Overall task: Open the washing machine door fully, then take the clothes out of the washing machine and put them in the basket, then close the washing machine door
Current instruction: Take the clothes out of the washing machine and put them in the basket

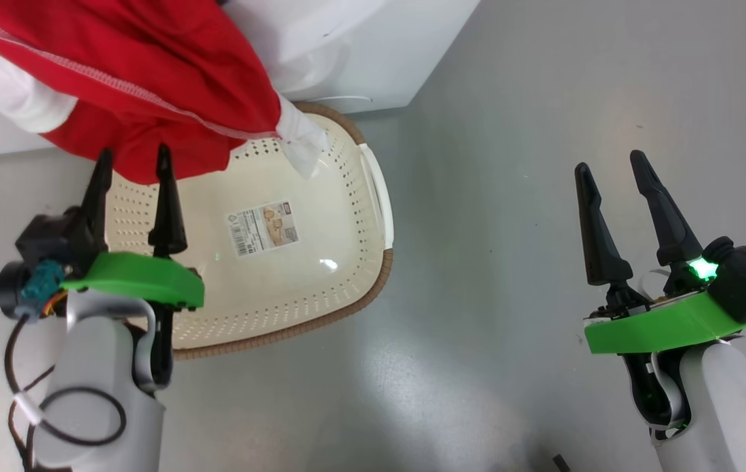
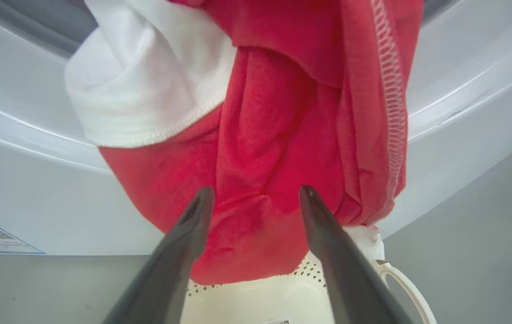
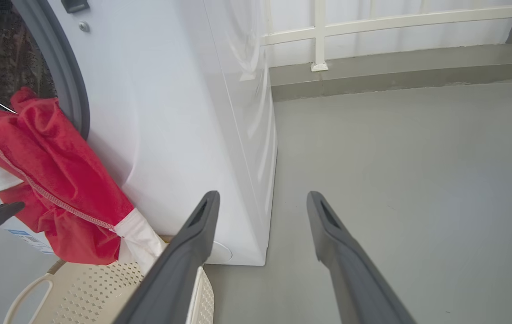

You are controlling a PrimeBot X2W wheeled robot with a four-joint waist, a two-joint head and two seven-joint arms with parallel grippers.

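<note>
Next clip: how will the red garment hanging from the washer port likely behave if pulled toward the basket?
Probably floppy: the red garment drapes in folds over the washing machine port lip. Likely light, as it hangs bunched rather than taut. A tug may slide it off into the basket below, though its upper end could snag.

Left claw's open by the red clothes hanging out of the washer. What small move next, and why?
Probably close the left claw on the clothes: its jaws stand open at the fabric, which hangs from the washing machine over the basket, not lying in it.
</note>
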